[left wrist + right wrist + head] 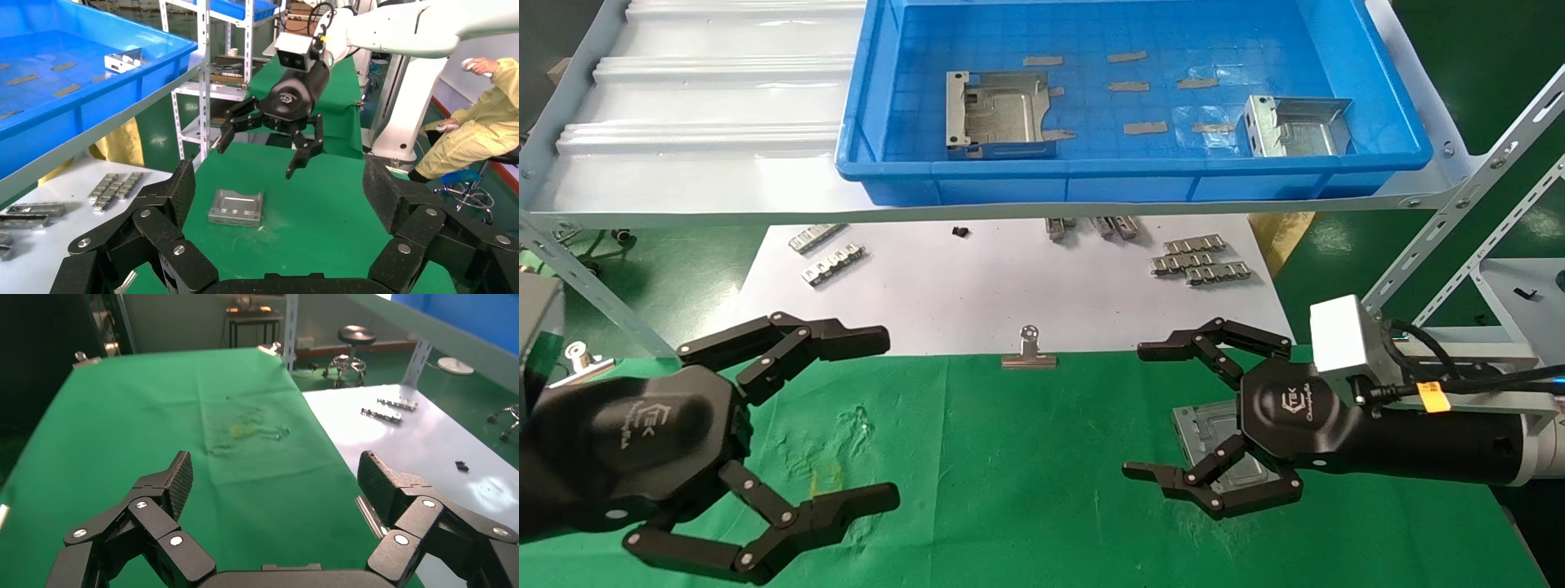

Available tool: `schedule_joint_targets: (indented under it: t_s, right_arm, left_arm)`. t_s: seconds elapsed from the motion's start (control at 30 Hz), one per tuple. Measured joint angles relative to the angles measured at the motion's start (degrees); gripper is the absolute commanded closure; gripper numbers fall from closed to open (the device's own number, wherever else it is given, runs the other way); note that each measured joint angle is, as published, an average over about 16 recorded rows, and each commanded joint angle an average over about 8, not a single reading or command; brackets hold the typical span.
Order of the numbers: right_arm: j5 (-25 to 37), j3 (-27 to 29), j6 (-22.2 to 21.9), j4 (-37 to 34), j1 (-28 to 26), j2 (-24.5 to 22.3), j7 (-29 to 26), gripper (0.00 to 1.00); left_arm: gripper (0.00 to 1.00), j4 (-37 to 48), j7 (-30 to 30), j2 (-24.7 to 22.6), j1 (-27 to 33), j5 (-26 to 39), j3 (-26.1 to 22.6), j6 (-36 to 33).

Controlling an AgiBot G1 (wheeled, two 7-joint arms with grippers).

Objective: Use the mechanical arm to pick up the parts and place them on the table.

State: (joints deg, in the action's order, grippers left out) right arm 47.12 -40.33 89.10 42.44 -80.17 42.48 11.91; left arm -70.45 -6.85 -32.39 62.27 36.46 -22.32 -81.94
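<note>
On the green table, one stamped plate lies flat beneath your right gripper, fingers spread wide, holding nothing. Two more plates sit in the blue bin. Left gripper hovers open, empty.

Right hand spread open above the green table

The right hand fills the near edge, its black jointed fingers set wide apart with nothing between them. Past them lies the green table, bearing whitish scuffs and a faint yellow mark. A white sheet adjoins the cloth, carrying ridged metal strips and a small black piece. A round stool stands on the floor beyond.
</note>
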Motion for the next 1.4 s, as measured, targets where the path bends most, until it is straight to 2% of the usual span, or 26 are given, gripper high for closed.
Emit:
schedule_joint_targets:
  t_s: [0.97, 1.4]
  right_arm:
    - [-4.73, 21.77, -3.03, 27.88, 16.64, -6.67, -20.24, 0.0]
    - [-5.71, 25.74, -3.54, 32.91, 19.67, -7.9, -23.56, 0.0]
  left_arm:
    - [0.0, 0.0, 0.0, 0.0, 0.0, 0.0, 0.0, 0.0]
    - [0.0, 0.01, 0.0, 0.01, -0.01, -0.01, 0.0, 0.02]
